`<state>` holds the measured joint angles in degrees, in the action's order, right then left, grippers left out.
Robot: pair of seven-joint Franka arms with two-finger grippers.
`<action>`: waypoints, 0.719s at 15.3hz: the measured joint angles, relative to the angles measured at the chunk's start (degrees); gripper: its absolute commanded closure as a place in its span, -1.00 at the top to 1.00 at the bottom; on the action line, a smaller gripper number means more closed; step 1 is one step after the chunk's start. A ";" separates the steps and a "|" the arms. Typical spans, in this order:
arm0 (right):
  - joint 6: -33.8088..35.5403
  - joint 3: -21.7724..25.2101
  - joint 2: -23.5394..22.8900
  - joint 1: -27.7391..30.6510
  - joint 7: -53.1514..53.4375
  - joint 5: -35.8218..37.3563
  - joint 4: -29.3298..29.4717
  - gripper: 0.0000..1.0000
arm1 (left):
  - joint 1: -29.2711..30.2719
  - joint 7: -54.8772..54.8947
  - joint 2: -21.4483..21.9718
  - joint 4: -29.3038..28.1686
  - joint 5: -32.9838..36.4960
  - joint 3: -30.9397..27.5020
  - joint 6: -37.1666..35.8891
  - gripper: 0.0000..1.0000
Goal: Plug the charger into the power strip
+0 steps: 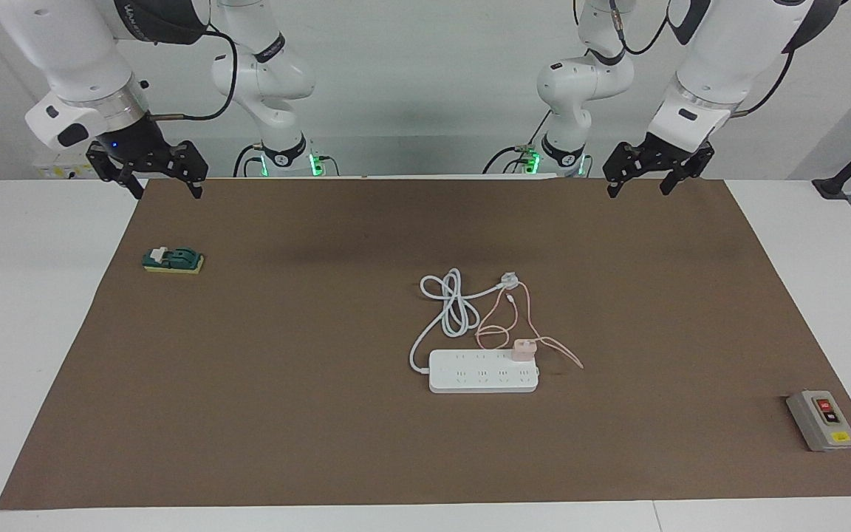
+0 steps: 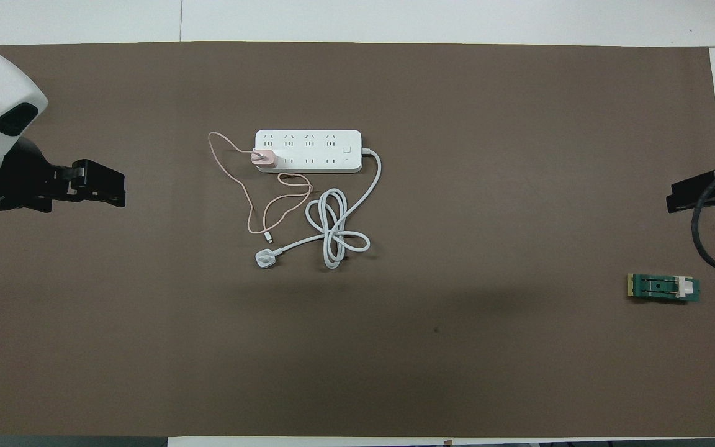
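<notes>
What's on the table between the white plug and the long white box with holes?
Loops of white cord and thin pink cable lie between the white plug and power strip, clearest from overhead.

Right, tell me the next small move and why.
Probably none beyond parking: the charger already sits in an end socket of the power strip, and the left hand and right hand hang open and empty by the mat's robot-side edge.

A white table [image 1: 41, 310] is covered by a brown mat [image 1: 285, 414], white margins being left around the mat. A plain pale wall [image 1: 425, 89] is seen past the table.
</notes>
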<state>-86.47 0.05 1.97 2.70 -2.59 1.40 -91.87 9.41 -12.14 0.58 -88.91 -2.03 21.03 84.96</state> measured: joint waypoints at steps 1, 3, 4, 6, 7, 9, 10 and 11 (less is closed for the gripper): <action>0.00 0.00 0.00 0.00 0.00 0.00 0.00 1.00 | 0.36 0.00 0.01 -0.08 0.00 -0.02 0.00 1.00; 0.00 0.00 0.00 0.00 0.00 0.00 0.00 1.00 | 0.73 0.00 0.02 -0.19 0.00 -0.01 -0.02 1.00; 0.01 0.00 0.00 0.00 0.00 0.00 0.00 1.00 | 0.76 0.00 0.03 -0.23 0.00 -0.02 -0.24 1.00; 0.20 0.00 0.00 0.00 0.00 0.00 0.00 1.00 | 0.80 -0.06 0.07 -0.31 0.00 -0.04 -1.44 1.00; 0.25 0.00 0.00 0.00 0.00 0.00 0.00 1.00 | 0.83 -0.07 0.12 -0.32 0.00 -0.05 -1.79 1.00; 0.28 0.00 0.00 0.00 0.00 0.00 0.00 1.00 | 0.86 -0.10 0.19 -0.33 0.00 -0.08 -2.09 1.00; 0.28 0.00 0.00 0.00 0.00 0.00 0.00 1.00 | 0.86 -0.10 0.22 -0.33 0.00 -0.08 -2.17 1.00; 0.28 0.00 0.00 0.00 0.00 0.00 0.00 1.00 | 0.87 -0.11 0.26 -0.33 0.00 -0.08 -2.34 1.00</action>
<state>-86.19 0.05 1.97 2.69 -2.59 1.40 -91.87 10.29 -12.25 0.84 -89.24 -2.03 20.94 82.63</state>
